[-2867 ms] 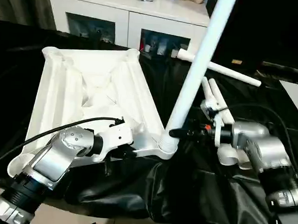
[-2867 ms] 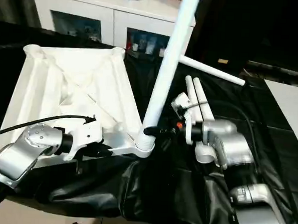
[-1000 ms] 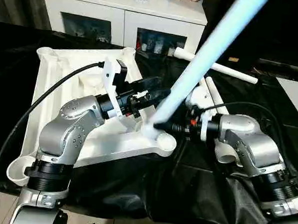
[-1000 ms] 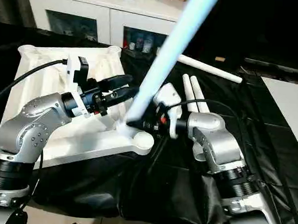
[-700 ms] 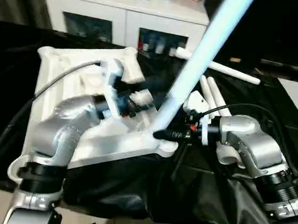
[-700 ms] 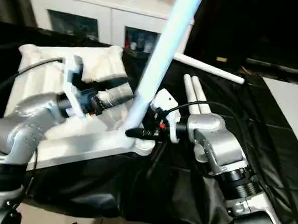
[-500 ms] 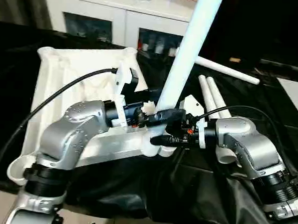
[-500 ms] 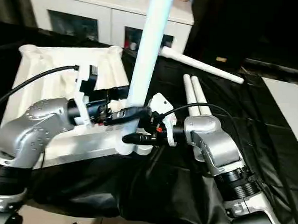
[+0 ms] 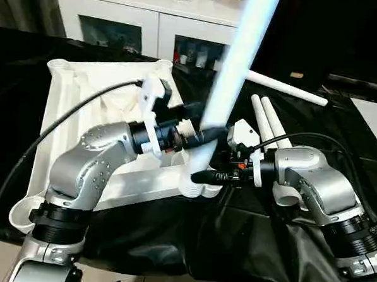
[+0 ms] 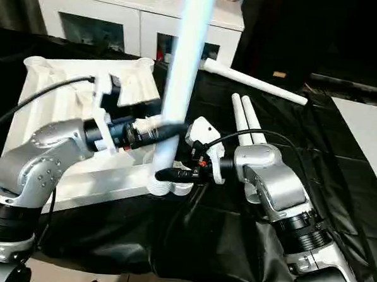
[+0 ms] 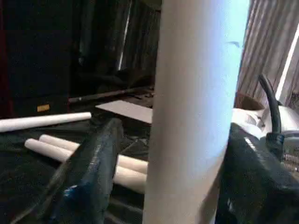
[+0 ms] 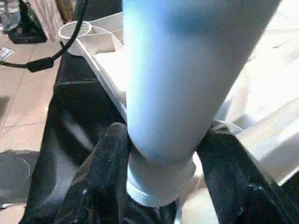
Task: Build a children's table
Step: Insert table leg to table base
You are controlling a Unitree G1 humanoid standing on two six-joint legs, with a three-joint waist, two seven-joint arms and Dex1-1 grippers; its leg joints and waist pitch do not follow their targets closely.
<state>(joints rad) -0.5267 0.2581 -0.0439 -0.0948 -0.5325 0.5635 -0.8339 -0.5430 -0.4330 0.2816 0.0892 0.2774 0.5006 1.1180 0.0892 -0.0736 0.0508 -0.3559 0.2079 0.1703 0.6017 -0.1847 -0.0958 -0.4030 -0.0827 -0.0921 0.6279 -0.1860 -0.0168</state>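
A white plastic tabletop [image 9: 82, 110] lies upside down on a desk draped in black sheeting [image 9: 246, 245], its ribbed underside facing up. Round sockets sit at its corners, and raised ridges cross the underside. One long white tapered leg [image 9: 233, 67] rises steeply from just beside the near corner socket [image 9: 199, 187] on the robot's right side, leaning a little toward the far right. Its narrower bottom end, ringed by a small collar, is out of the socket.

Only the right hand grips this leg. The right hand [image 9: 202, 176] is closed on it low down, just above the socket, with one black finger [image 12: 100, 186] on each side of the collar. The left hand [image 9: 209, 134] is still closing on it a little higher, its dark fingers [image 11: 91, 172] on either side of the shaft.

Three more white legs lie on the black sheeting to the right of the tabletop: two [image 10: 243, 122] side by side and touching, and one [image 10: 255, 83] farther back, lying crosswise. Behind the desk stands a white cabinet [image 9: 150, 22] with dark glass doors.
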